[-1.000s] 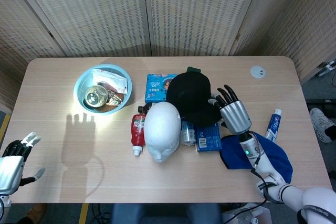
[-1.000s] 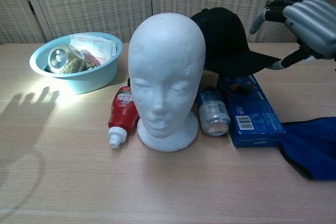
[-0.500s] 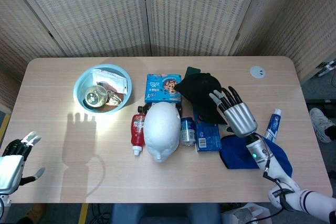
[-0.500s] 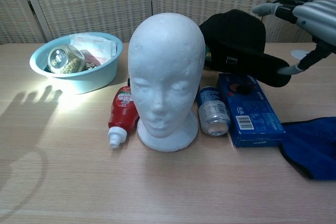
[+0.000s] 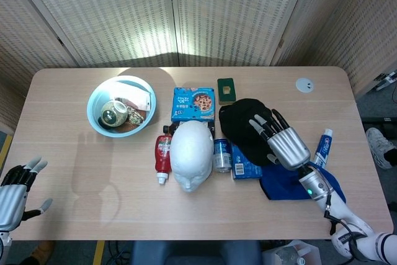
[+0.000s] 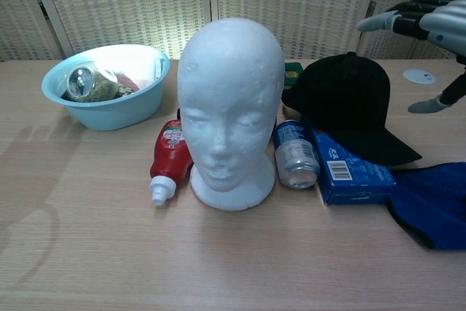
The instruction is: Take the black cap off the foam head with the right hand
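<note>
Chest view: black cap (image 6: pixel 352 104) lay on blue box (image 6: pixel 348 168), off foam head (image 6: pixel 231 100); my right hand (image 6: pixel 429 25) hovered above, fingers spread, holding nothing.

Matt black cloth cap (image 6: pixel 352 104), rough white foam head (image 6: pixel 229 100), pale wood-grain table (image 6: pixel 87 216), glossy silvery robot hand (image 5: pixel 286 146).

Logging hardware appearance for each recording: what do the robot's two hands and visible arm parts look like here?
The right hand has a ribbed silver-grey metallic back, black fingers with pale grey tips, and a grey wrist carrying a small green light; a white arm segment follows, with a thin dark cable alongside. The left hand, at the frame edge, matches: silver-grey back, black fingers, pale tips.
</note>
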